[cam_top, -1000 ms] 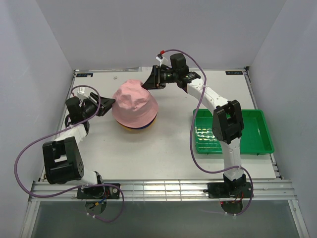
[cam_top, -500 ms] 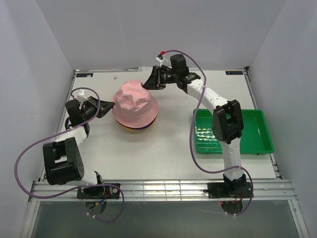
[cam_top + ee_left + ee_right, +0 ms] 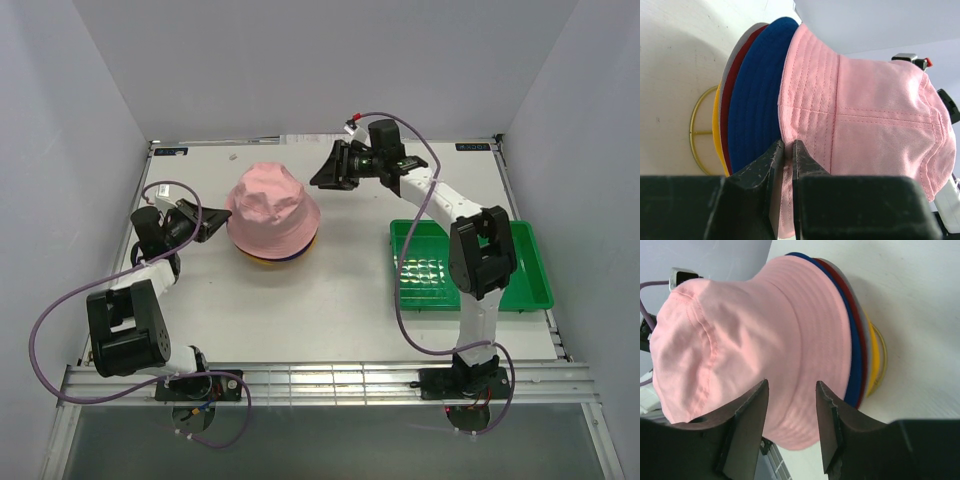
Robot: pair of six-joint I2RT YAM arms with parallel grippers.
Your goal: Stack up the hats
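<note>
Top external view: the pink cotton bucket hat (image 3: 272, 205) sits crown up as the topmost of a pile in the left-centre of the white desk (image 3: 330, 300); its floppy brim droops over the hats beneath.

In the left wrist view those brims show as bands under the pink one: first the royal blue fabric bucket hat (image 3: 757, 100), then the dark red fabric bucket hat (image 3: 729, 115), then a thin edge of the grey fabric bucket hat (image 3: 726, 70), and at the bottom the yellow fabric bucket hat (image 3: 716, 135); all five are nested on one pile. Under the pile a part of the thin gold wire-frame stand (image 3: 702, 133) rests on the desk.

The left hand (image 3: 212, 218) is held well above the desk, just beside the pile's left brim; its black fingers are drawn almost together with only a thin slit between them; whether it touches the cloth I cannot tell.

The right hand (image 3: 325, 172) hangs behind and to the right of the pile, near the pink crown but apart from it; in the right wrist view its two fingers are spread wide with nothing between them.

Well to the right of the pile, beside the right arm, lies the green plastic rectangular tray (image 3: 520, 262).
</note>
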